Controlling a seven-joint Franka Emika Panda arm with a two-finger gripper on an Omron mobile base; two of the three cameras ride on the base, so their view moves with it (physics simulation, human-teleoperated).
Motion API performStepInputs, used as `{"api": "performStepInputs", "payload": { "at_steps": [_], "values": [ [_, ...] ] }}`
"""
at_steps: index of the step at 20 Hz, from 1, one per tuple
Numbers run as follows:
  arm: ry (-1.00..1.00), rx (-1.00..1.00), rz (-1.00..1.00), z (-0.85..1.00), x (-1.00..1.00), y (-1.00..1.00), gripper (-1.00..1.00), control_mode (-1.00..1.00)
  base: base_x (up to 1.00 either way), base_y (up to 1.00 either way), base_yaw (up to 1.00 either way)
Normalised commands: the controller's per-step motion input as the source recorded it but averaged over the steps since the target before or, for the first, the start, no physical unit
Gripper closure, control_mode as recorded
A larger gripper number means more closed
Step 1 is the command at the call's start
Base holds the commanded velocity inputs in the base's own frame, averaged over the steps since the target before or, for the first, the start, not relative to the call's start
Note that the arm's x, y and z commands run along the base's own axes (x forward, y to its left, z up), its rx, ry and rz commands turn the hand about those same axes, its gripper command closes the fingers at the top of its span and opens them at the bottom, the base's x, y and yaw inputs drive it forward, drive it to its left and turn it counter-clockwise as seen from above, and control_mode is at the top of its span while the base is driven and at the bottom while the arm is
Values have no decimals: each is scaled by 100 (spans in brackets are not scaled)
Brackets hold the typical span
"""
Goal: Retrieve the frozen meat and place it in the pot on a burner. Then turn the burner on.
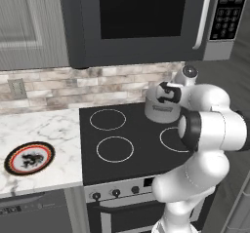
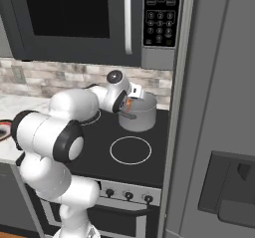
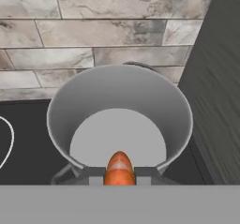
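Gripper [image 3: 120, 177] clamped on the meat [image 3: 119, 168], held over the near rim of the pot [image 3: 84, 101], which sits on the back right burner against the brick wall. Pot interior bare, so drop-in not yet done; burner knobs [image 2: 128, 195] untouched. Plate [image 1: 29, 157] on the counter at left, well apart. Nothing blocks the release.

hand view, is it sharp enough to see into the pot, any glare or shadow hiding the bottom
Hand view: evenly lit, no glare; the pot shows a plain pale floor, its inner wall slightly darker, and the frozen meat stands crisp between the jaws. Right base view: softer; the meat is a small orange spot at the pot's rim. Left base view: the arm hides part of the pot.
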Motion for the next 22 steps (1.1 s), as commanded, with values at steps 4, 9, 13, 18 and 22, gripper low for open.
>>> {"api": "performStepInputs", "payload": {
  "at_steps": [4,9,13,18,22],
  "values": [
    [0,0,0,-9,22,-6,100,-100,0,0,0],
    [0,0,0,-7,22,-7,100,-100,0,0,0],
    [0,0,0,0,22,-3,100,-100,0,0,0],
    [0,0,0,0,23,-4,100,-100,0,0,0],
    [0,0,0,-1,22,-3,100,-100,0,0,0]
  ]
}}
